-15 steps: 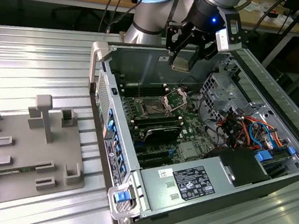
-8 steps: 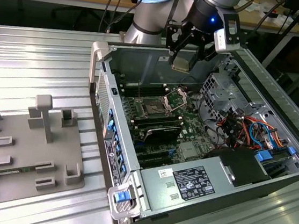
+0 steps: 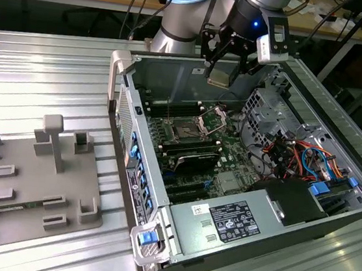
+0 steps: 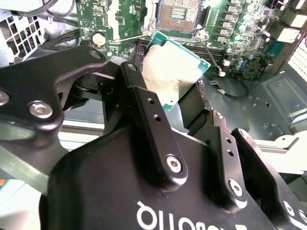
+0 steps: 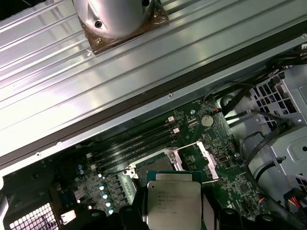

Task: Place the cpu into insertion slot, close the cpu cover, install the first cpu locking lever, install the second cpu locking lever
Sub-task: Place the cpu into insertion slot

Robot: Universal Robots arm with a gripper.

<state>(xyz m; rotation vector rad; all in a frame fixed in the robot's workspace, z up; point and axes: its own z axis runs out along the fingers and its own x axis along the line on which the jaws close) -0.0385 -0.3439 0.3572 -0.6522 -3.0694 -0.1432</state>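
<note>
Here the gripper (image 3: 227, 66) hangs over the open case (image 3: 168, 75), its 2 fingers pinching the cpu (image 4: 175, 72) by opposite edges; the silvery face is turned toward the wrist and the greenish rim shows past the fingers; the chip touches nothing but those fingers. The insertion slot (image 3: 185, 131) lies below the gripper on the green circuit board (image 3: 231, 155), well apart from the chip; in the exterior view it sits below and toward the exterior view's left of the gripper; I cannot tell how much of that sideways offset is real and how much is the camera's slant. The cpu cover (image 3: 213, 118) stands raised just beside the slot, so the dark socket is bare with nothing in it. The chip is square, so no long axis matters. What counts, I judge, is squaring its edges to the socket's rim; in the first wrist view they look a little turned against it. Only 1 arm works here.
</note>
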